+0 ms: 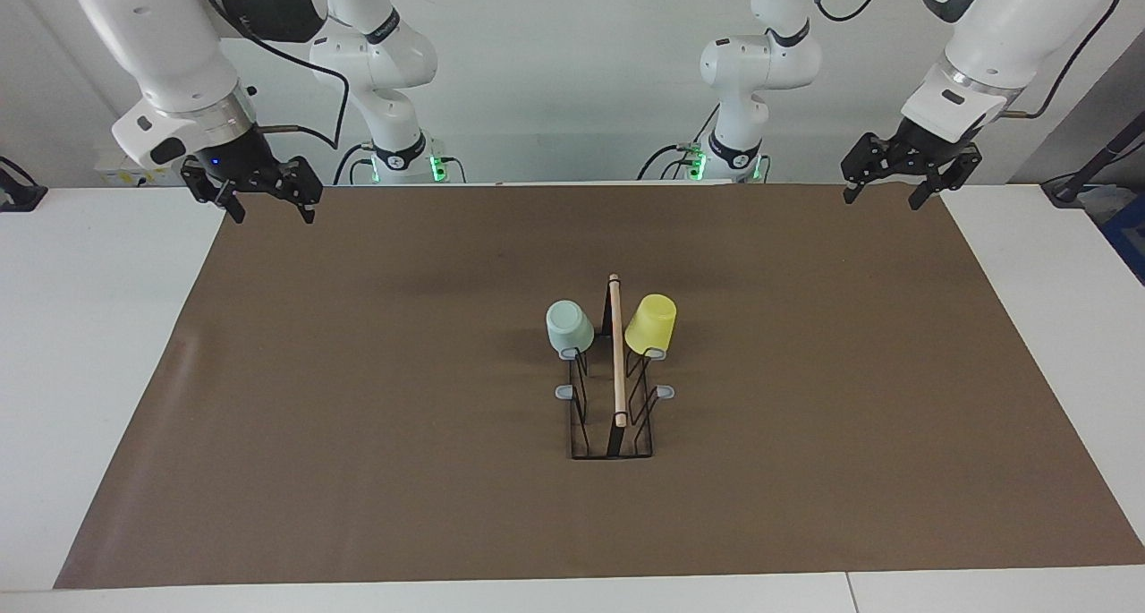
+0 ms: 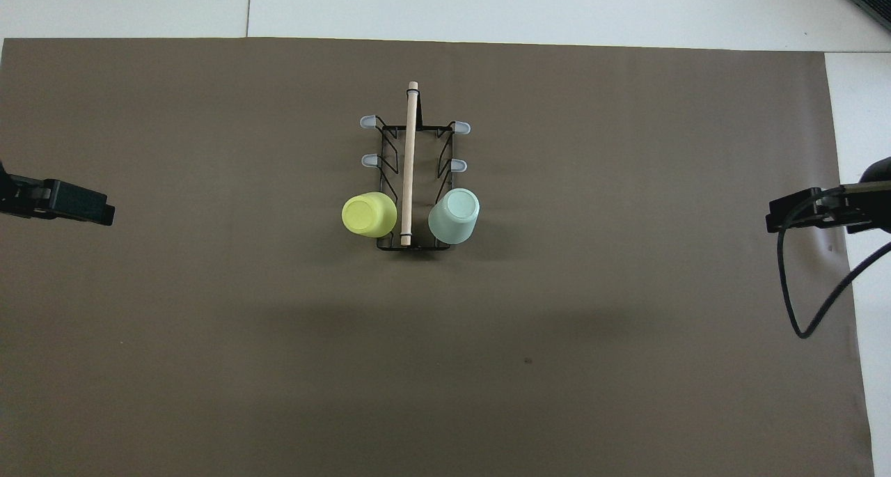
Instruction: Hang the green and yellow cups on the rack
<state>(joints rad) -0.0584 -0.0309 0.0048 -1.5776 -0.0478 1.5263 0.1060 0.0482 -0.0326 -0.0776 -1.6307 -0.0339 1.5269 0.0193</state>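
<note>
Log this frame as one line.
green cup: hung on rack | yellow cup: hung | left gripper: open, empty | right gripper: open, empty

White table [image 1: 89, 344], brown mat [image 1: 358, 398] on it, rack [image 1: 614, 416] on mat

Two white arms with rounded joint housings, dark grey joint caps and silver wrist rings. Each ends in a black linked tool, left tool [image 1: 887, 191] and right tool [image 1: 267, 203]. Black cables loop alongside; green lights glow at the bases.
</note>
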